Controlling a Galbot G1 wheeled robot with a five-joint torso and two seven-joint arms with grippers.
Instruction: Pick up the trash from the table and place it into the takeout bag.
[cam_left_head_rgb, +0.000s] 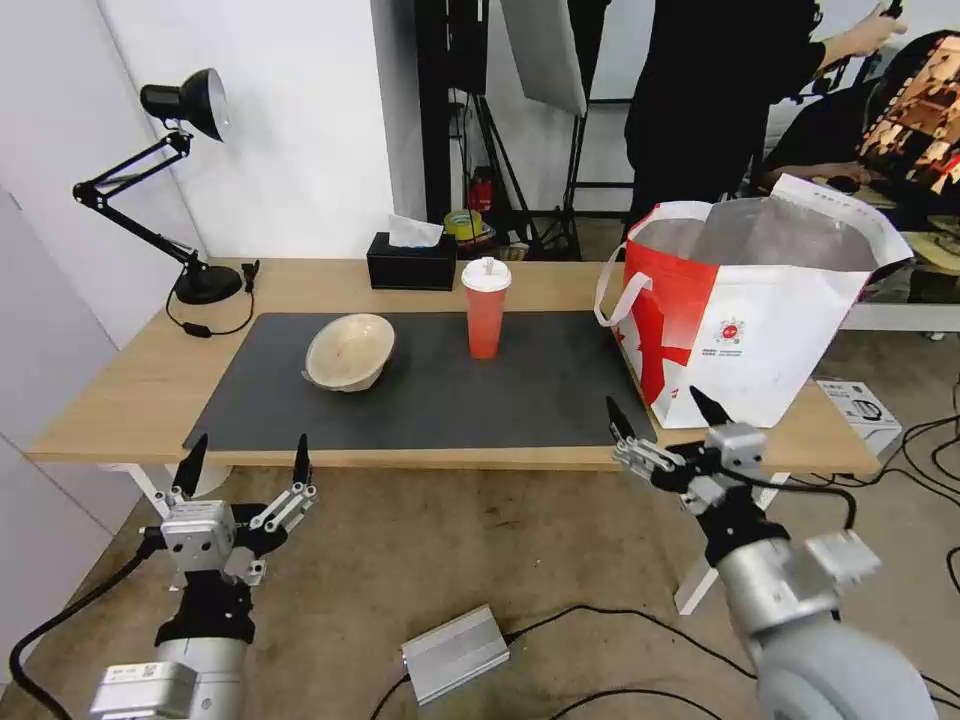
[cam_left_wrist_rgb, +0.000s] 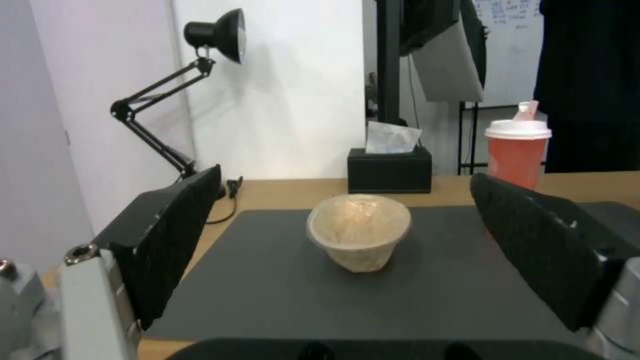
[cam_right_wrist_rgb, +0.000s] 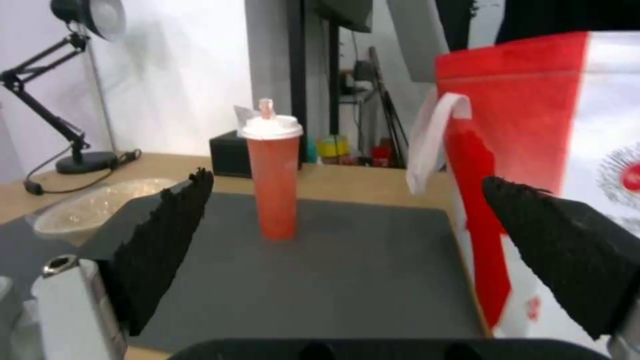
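Note:
A shallow beige bowl (cam_left_head_rgb: 349, 351) (cam_left_wrist_rgb: 359, 229) lies tilted on the dark mat of the table (cam_left_head_rgb: 120, 400), left of centre. A tall red cup with a white lid (cam_left_head_rgb: 486, 306) (cam_right_wrist_rgb: 273, 174) stands upright near the mat's middle. The white-and-red takeout bag (cam_left_head_rgb: 757, 310) (cam_right_wrist_rgb: 560, 150) stands open at the table's right end. My left gripper (cam_left_head_rgb: 246, 455) hovers open in front of the table's near edge, facing the bowl. My right gripper (cam_left_head_rgb: 665, 410) is open too, near the front right edge beside the bag, with nothing between its fingers.
A black tissue box (cam_left_head_rgb: 411, 262) sits at the back of the table, and a black desk lamp (cam_left_head_rgb: 185, 180) stands at the back left. A silver box (cam_left_head_rgb: 455, 652) and cables lie on the floor below. A person stands behind the bag.

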